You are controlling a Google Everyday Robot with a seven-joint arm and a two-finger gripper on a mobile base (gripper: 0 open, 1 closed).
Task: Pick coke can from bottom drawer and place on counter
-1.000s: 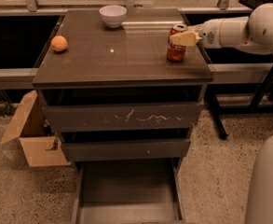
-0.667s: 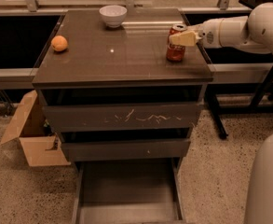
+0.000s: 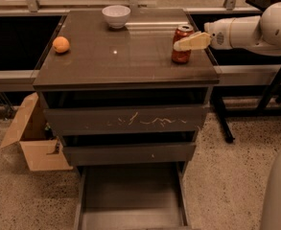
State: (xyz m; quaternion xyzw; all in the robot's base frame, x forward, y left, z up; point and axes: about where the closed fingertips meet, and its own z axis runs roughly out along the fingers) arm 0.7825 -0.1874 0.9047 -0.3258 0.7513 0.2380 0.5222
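Observation:
The red coke can stands upright on the counter, near its right edge. My gripper reaches in from the right on a white arm and sits at the can, about mid-height, partly covering its front. The bottom drawer is pulled open below, and its tray shows nothing inside.
An orange lies at the counter's left edge and a white bowl stands at the back. An open cardboard box sits on the floor to the left. The scratched upper drawer front and the middle drawer are closed. A dark table leg stands to the right.
My gripper has opened. The can stays in the same spot on the counter and my gripper stays at it, sitting perhaps slightly lower.

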